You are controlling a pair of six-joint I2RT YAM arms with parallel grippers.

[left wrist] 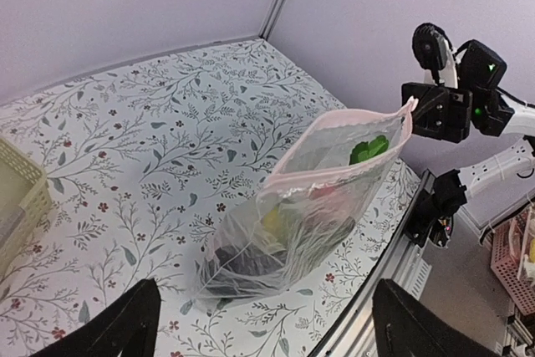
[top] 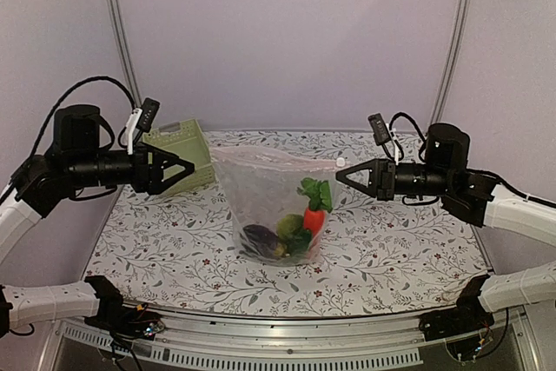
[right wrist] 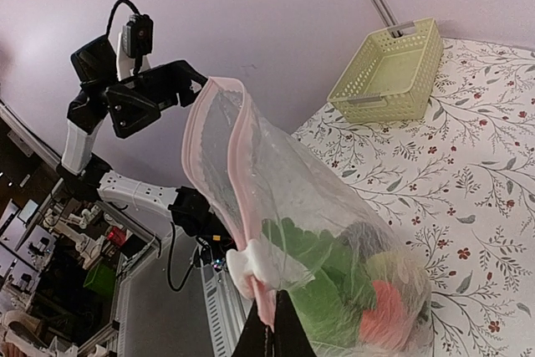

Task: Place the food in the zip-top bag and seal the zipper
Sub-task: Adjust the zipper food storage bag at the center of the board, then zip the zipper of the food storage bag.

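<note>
We count one clear, crinkly plastic zip-top bag (top: 261, 193), standing upright at the middle of the flower-printed tabletop (top: 391, 249). It has one thin pale pink zipper strip (top: 274, 155) along its top edge and one small white slider (top: 340, 163) at that strip's right end. All the toy food lies inside, heaped at the bag's bottom. There is one dark purple eggplant (top: 259, 235) and one red-orange carrot (top: 314, 220) with leafy green above it. Several green pieces (top: 292, 228) are also there, but the creased plastic blurs their number. We cannot tell whether the mouth is closed all along its length.

There are two arms. The right gripper (top: 340, 175) has its fingers pressed together on the zipper strip at the bag's top right corner, just below the slider. The left gripper (top: 187, 167) hangs near the top left corner, apart from the bag. Its fingers (left wrist: 125, 323) are spread wide and grasp nothing.

One pale green slotted plastic basket (top: 182, 154) sits at the table's far left, partly hidden behind the left gripper in the overhead view. It is well apart from the bag.
</note>
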